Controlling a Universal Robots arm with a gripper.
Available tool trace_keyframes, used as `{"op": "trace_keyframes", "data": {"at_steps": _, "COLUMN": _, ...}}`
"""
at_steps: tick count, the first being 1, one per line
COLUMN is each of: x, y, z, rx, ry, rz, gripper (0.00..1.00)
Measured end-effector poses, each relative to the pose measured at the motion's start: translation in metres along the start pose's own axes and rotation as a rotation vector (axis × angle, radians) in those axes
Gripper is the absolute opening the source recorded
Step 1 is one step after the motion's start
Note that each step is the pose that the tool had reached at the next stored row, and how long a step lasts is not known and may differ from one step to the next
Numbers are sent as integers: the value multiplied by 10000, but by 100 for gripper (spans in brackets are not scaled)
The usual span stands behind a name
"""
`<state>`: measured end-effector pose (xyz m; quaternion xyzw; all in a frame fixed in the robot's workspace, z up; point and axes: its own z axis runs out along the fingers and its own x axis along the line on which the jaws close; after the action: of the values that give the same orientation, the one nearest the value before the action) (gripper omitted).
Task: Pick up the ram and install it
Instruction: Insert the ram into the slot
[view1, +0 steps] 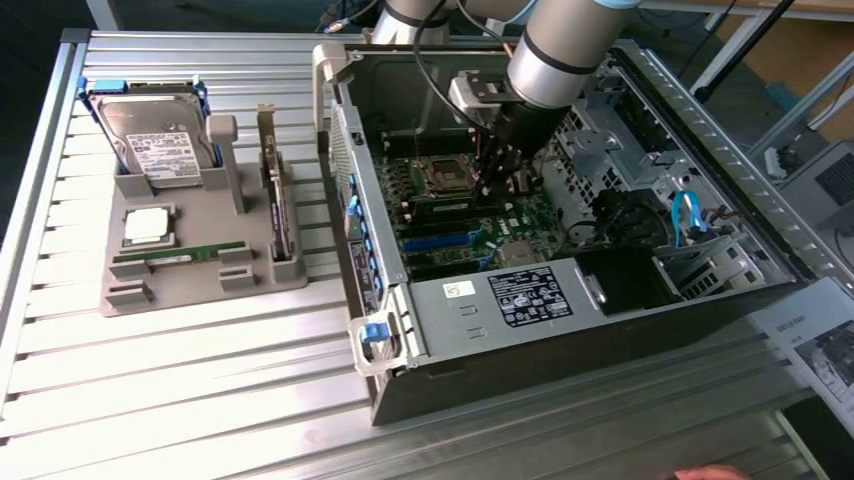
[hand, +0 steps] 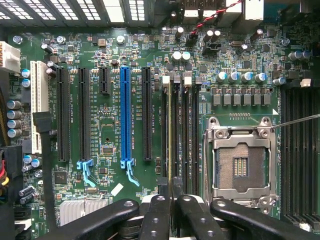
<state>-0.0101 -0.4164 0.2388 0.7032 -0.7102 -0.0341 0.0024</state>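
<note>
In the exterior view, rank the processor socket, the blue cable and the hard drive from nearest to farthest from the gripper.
Measured from the gripper, down inside the computer case:
1. processor socket: just beside it, on the exterior view's left.
2. blue cable: inside the case, toward the exterior view's right.
3. hard drive: outside the case, standing in the gray tray at far left.
</note>
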Motion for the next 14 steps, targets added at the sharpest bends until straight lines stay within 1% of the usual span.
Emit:
{"op": "trace_keyframes", "data": {"at_steps": 6, "x": 0, "y": 1, "z": -14, "rx": 3, "ry": -6, "rz": 0, "gripper": 12}}
{"op": "trace_keyframes", "data": {"at_steps": 14, "x": 3, "y": 2, "z": -35, "rx": -1, "ry": 4, "rz": 0, "gripper": 12}}
